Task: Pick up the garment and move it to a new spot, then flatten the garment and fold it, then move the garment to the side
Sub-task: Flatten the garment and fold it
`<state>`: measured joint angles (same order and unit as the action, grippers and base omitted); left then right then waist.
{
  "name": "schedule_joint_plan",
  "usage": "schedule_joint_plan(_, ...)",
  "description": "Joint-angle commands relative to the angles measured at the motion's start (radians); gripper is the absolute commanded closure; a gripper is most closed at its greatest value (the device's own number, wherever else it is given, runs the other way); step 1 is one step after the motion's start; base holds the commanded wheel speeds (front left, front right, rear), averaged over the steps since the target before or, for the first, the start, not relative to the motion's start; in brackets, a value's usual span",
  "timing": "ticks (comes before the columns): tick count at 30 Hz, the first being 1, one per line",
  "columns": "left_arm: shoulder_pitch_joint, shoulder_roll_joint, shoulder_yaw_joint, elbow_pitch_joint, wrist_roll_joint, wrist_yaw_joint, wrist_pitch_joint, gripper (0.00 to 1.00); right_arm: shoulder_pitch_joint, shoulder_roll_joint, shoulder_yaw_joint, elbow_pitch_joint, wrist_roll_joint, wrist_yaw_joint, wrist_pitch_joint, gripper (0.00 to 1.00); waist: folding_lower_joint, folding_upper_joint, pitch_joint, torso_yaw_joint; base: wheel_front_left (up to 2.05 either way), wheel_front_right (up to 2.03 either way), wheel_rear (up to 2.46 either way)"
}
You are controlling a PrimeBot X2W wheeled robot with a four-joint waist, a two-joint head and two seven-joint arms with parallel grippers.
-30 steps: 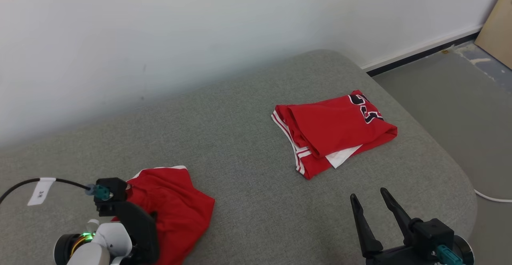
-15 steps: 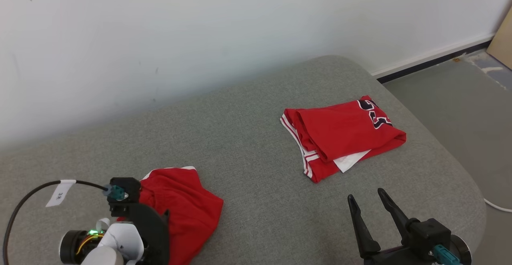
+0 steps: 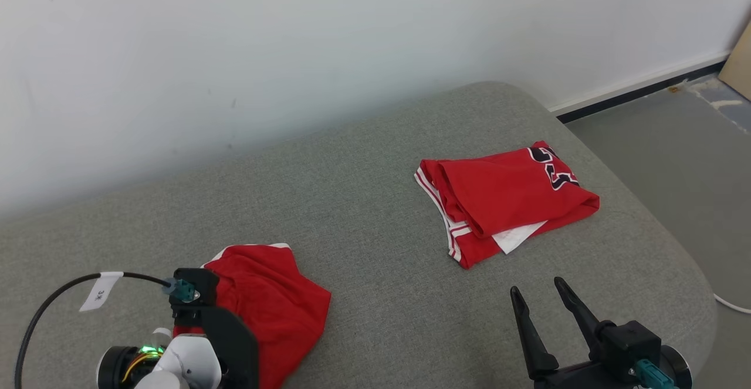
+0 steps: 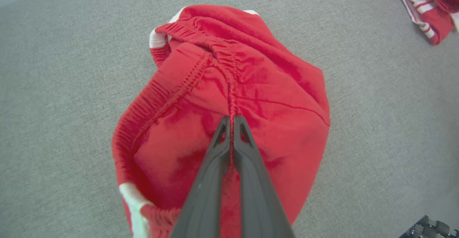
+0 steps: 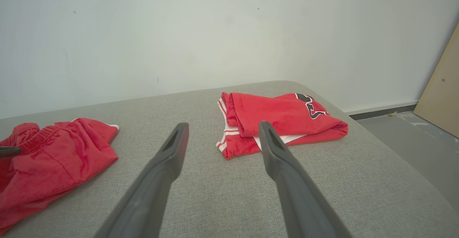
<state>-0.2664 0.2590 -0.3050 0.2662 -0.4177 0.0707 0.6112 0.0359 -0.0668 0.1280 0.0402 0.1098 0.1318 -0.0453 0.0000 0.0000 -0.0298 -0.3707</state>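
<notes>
Grey cushion (image 3: 364, 213) carries crumpled red shorts (image 3: 276, 307) and a folded red jersey (image 3: 504, 192).

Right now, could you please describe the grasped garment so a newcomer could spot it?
On the grey fabric cushion against the white wall, look at the robot's near left side. There the left hand is shut on a crumpled red garment with a gathered elastic band. Unlike the folded red jersey with dark lettering to its right, it is rumpled, showing no print.
</notes>
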Motion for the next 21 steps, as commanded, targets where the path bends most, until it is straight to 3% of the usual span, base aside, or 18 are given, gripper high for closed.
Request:
schedule_joint_plan(1, -0.005, 0.000, -0.002, -0.009, 0.003, -0.002, -0.007, 1.00, -0.007, -0.004, -0.003, 0.002, 0.001, -0.003, -0.006, 0.00, 0.0000, 0.0000, -0.001, 0.004, 0.00, 0.00, 0.00)
schedule_joint_plan(6, -0.067, -0.019, -0.022, -0.053, 0.018, -0.013, -0.031, 1.00, 0.001, -0.001, -0.017, 0.000, -0.006, -0.003, -0.008, 0.00, 0.0000, 0.0000, -0.001, 0.027, 0.00, 0.00, 0.00)
schedule_joint_plan(9, -0.154, -0.068, -0.038, -0.085, 0.022, -0.027, -0.081, 1.00, 0.006, 0.002, -0.023, -0.003, -0.010, -0.003, -0.006, 0.00, 0.0000, 0.0000, 0.000, 0.048, 0.00, 0.00, 0.00)
schedule_joint_plan(15, -0.351, -0.162, -0.038, -0.102, 0.007, -0.055, -0.246, 1.00, -0.007, 0.006, -0.015, 0.001, -0.011, -0.003, -0.007, 0.00, 0.0000, 0.0000, 0.001, 0.069, 0.00, 0.00, 0.00)
schedule_joint_plan(21, -0.448, -0.194, -0.021, -0.096, -0.044, -0.070, -0.397, 1.00, -0.001, 0.008, -0.021, 0.003, -0.013, -0.003, -0.010, 0.00, 0.0000, 0.0000, -0.001, 0.086, 0.00, 0.00, 0.00)
